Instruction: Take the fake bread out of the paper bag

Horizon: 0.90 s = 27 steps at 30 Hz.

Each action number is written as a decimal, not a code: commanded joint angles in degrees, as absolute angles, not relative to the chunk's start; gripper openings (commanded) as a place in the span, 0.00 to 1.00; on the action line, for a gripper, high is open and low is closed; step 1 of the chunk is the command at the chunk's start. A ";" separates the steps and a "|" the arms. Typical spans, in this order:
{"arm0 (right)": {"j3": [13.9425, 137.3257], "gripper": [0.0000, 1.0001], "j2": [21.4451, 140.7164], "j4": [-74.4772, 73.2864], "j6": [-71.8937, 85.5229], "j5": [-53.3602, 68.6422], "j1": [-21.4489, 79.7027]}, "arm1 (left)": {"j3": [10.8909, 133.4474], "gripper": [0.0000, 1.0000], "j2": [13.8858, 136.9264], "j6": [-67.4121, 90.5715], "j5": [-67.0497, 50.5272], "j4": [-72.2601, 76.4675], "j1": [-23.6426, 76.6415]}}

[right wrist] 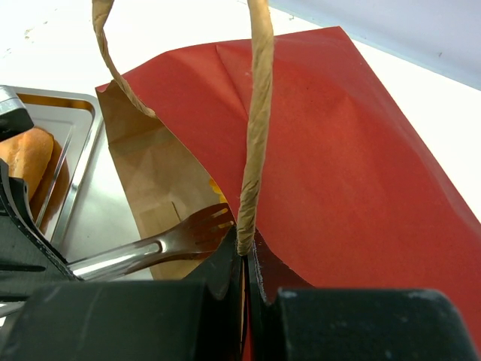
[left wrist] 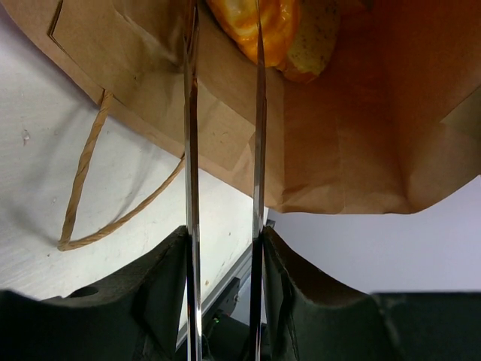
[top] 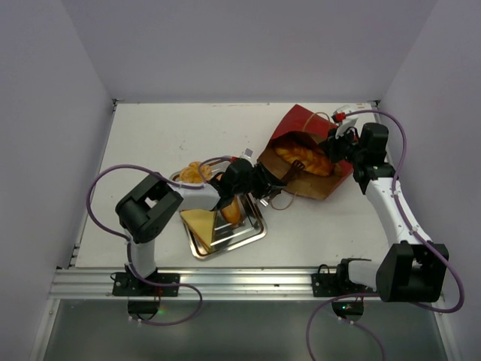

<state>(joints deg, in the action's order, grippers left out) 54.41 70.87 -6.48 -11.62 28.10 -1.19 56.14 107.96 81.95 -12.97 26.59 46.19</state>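
The fake bread (right wrist: 26, 154) is being shown in two places: part on a silver tray (top: 225, 242) near the arm bases, part inside the paper bag (top: 307, 122) farther back. Nearest, a pale yellow wedge (top: 201, 223) is being carried flat on the tray, its surface smooth and matte. Just beside it an orange-brown piece (top: 233, 210) is being half hidden under the left arm (top: 192, 197). Golden glossy pieces (top: 194, 174) are being held at the tray's far left corner.

Beyond the tray, metal tongs (left wrist: 191, 150) are being grasped by the left gripper (left wrist: 224, 235), its fingers pressed on the outsides of the two thin arms. These arms are being pointed into the mouth of the bag, apart from each other. Whether their tips are touching bread cannot be told, as they are being cut off at the picture's edge.

The bag is being shown on its side on the white table (top: 165, 135), dark red outside, plain brown inside, mouth toward the tray. Inside, a braided loaf (top: 304, 159) is being seen lengthwise, golden-orange and shiny with raised plaits. A paler speckled piece (left wrist: 312, 37) is being seen just beside it. One tan string handle (left wrist: 83, 188) is being left slack on the table. Farthest, the other handle (right wrist: 255, 135) is being clenched by the right gripper (right wrist: 245, 259), jaws fully closed on the string, which is being held in a loose arch above the upper red wall.
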 commanded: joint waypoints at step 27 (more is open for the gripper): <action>55.02 0.00 70.58 -6.06 -11.43 29.88 -1.41 | 60.56 0.43 114.34 93.42 -12.30 38.14 45.18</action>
